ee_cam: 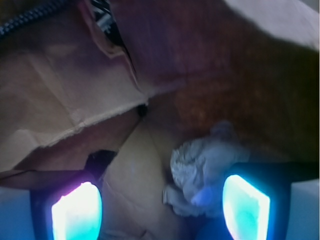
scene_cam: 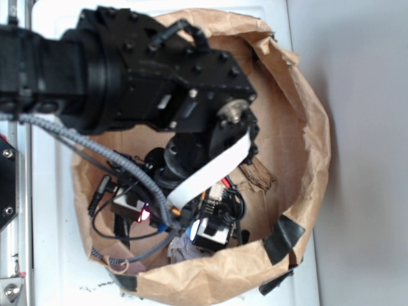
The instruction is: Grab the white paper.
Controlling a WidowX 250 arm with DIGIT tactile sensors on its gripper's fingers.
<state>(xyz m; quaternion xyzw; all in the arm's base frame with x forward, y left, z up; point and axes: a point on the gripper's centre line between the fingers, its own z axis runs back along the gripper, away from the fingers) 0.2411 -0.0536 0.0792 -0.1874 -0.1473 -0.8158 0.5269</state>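
The white paper point(ee_cam: 202, 167) is a greyish wrinkly wad lying on the brown bag's floor. In the wrist view it sits between my two glowing fingers, close to the right finger point(ee_cam: 245, 207) and far from the left one point(ee_cam: 77, 212). My gripper point(ee_cam: 161, 210) is open, with the jaws wide apart and nothing pinched. In the exterior view the gripper point(scene_cam: 171, 220) is lowered deep inside the bag. A bit of the white paper point(scene_cam: 180, 247) shows just below it, mostly hidden by the arm and cables.
The big brown paper bag point(scene_cam: 306, 127) surrounds the arm, its crumpled walls close on all sides, with black tape point(scene_cam: 284, 237) at the front rim. The robot's flat white strip point(scene_cam: 213, 171) and a braided cable point(scene_cam: 102, 153) hang over the bag. A folded bag wall point(ee_cam: 75, 85) rises behind the gripper.
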